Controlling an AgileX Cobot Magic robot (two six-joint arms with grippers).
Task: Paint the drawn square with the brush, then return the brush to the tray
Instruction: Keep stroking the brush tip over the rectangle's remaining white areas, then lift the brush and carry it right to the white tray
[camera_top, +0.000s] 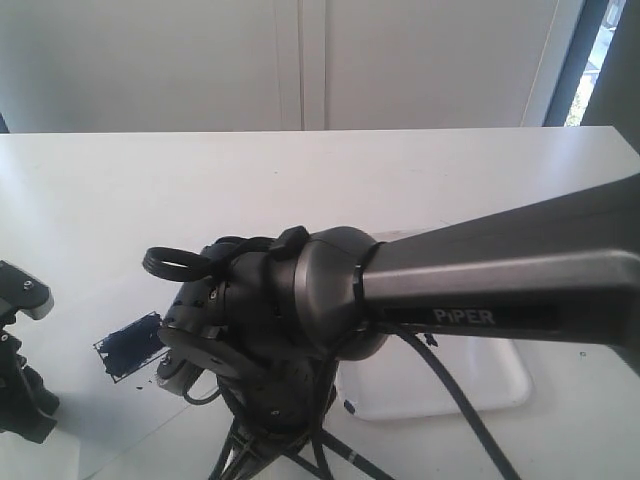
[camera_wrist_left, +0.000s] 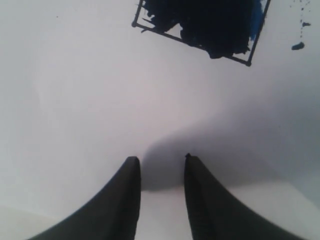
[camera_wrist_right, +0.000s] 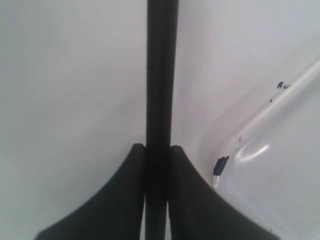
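- The right tool (camera_wrist_right: 159, 147) is clamped on the brush (camera_wrist_right: 161, 75). Both dark fingers press against the thin black handle, which runs straight out between them.
- Only the handle shows. The ferrule and bristles are out of sight in every view.
- The right arm (camera_top: 500, 280), marked PiPER, reaches in from the right across the near middle of the white surface (camera_top: 300, 180). Its bulky wrist hides the tool in the exterior view.
- The tray (camera_top: 500, 385) lies at the near right, partly covered by that arm. In the right wrist view its glossy white rim, with small dark marks, sits just beside the held handle and does not touch it.
- The drawn square (camera_top: 130, 345) lies on the near left of the surface, just left of the right arm's wrist. Dark navy fills most of its thin black outline, and a white patch shows at one corner.
- A few navy specks (camera_wrist_left: 298, 46) dot the surface beside the square.
- The left tool (camera_wrist_left: 160, 159) is at the near left edge. Its fingers are apart with nothing between them, and they point toward the square from a short way off.
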